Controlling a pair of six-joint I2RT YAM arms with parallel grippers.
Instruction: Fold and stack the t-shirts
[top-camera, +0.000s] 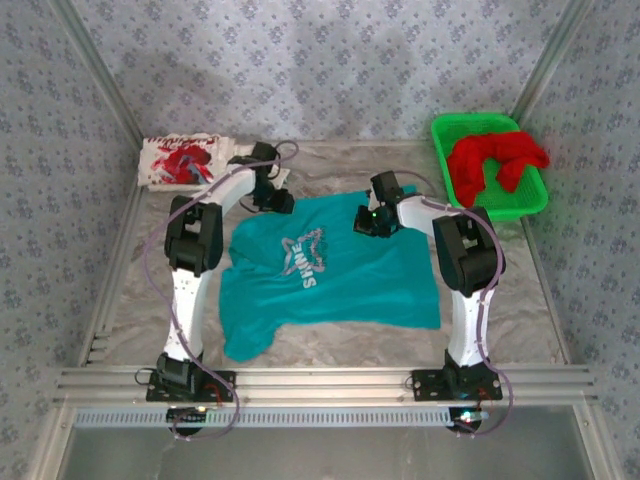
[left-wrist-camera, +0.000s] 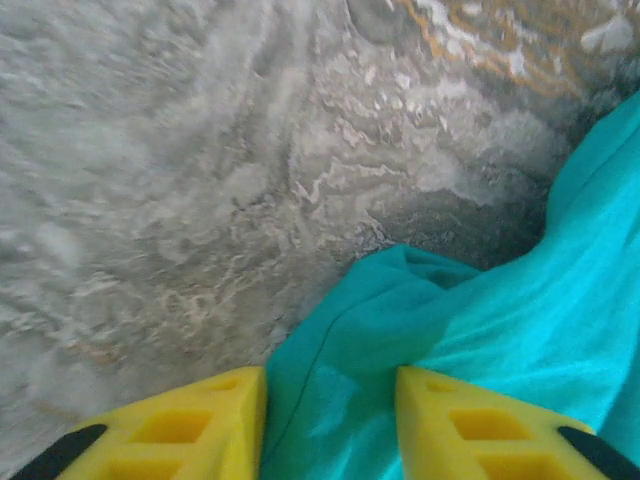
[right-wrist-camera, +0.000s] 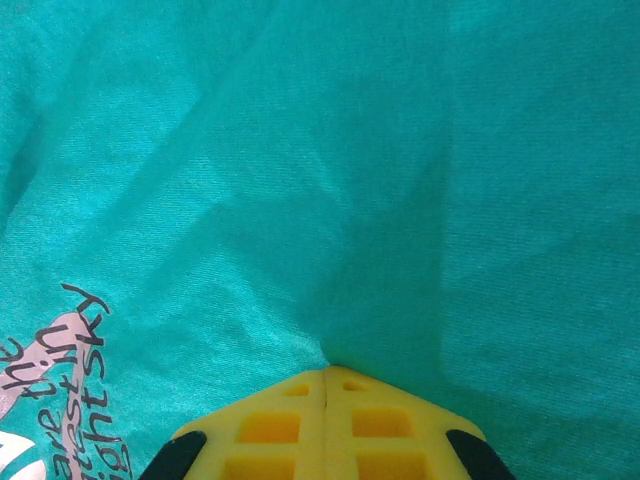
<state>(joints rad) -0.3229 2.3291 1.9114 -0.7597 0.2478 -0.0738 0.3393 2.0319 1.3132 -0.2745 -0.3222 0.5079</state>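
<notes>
The teal t-shirt (top-camera: 330, 270) lies spread print-up in the middle of the table. My left gripper (top-camera: 275, 200) is at its back left corner. In the left wrist view its yellow fingers (left-wrist-camera: 200, 420) stand a little apart, closing on a thick fold of the teal cloth (left-wrist-camera: 340, 340). My right gripper (top-camera: 370, 220) is at the shirt's back right; its jaws (right-wrist-camera: 325, 372) are shut, and a crease of teal cloth (right-wrist-camera: 400, 200) runs into the tips. The white t-shirt with red print (top-camera: 180, 160) lies folded at the back left. The red t-shirt (top-camera: 495, 160) is bunched in the basket.
The green plastic basket (top-camera: 445, 135) stands at the back right corner. Patterned walls close in the table at the back and both sides. Bare marbled tabletop (left-wrist-camera: 150, 200) shows left of the teal shirt and along the front (top-camera: 330, 345).
</notes>
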